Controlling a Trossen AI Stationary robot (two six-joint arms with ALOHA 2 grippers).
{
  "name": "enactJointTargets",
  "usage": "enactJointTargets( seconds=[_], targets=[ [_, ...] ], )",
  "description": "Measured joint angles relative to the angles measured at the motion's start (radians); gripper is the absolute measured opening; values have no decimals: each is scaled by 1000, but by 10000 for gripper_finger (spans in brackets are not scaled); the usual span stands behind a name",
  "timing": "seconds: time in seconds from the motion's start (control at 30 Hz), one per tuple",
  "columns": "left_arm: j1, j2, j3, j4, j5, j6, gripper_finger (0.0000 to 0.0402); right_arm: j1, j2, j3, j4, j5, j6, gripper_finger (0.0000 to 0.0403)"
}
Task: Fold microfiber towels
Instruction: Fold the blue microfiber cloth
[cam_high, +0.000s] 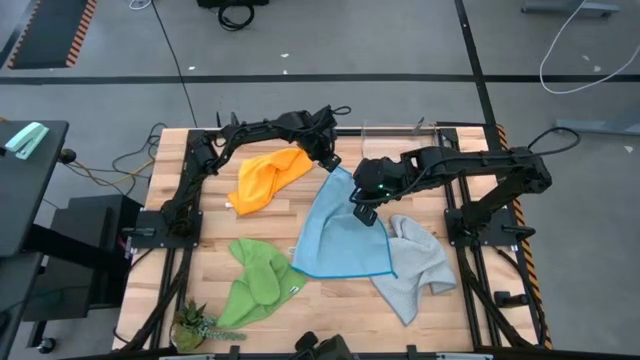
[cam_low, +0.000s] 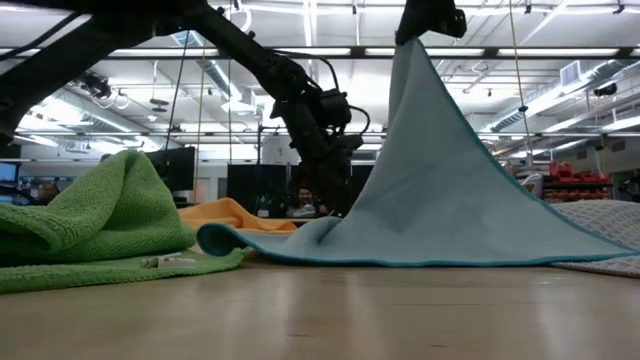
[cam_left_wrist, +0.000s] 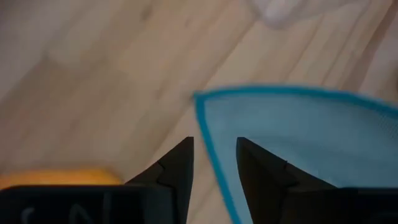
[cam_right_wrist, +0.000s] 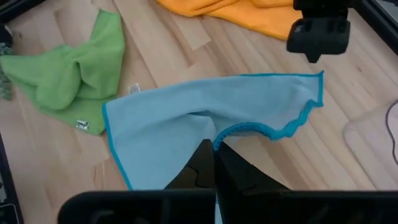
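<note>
While the high view shows the blue towel (cam_high: 340, 230) mid-desk between the orange towel (cam_high: 268, 178), green towel (cam_high: 255, 280) and grey towel (cam_high: 415, 265), the right gripper (cam_high: 362, 212) pinches its right edge and the left gripper (cam_high: 330, 160) hangs at its far corner. Low down, that cloth rises in a tall peak. From the left wrist, the jaws stand parted astride the teal hem, and from the right wrist the jaws are clamped on cloth, so the fold will likely go best with the lifted edge carried level onto the near one.

The light blue towel (cam_high: 343, 228) covers part of the grey towel (cam_high: 418, 268) and, in the low view, hides the room behind it.
</note>
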Motion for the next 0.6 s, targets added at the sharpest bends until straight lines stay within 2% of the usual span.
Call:
enactJointTargets(
  seconds=[0.1, 0.3, 0.6],
  targets=[
    [2, 3, 0, -2, 10, -3, 143, 17, 0, 0, -1, 0, -5, 0],
    [4, 5, 0, 37, 99, -52, 160, 19, 0, 0, -1, 1, 2, 0],
    [-5, 5, 0, 40, 130, -147, 156, 26, 0, 0, 36, -19, 1, 0]
  ],
)
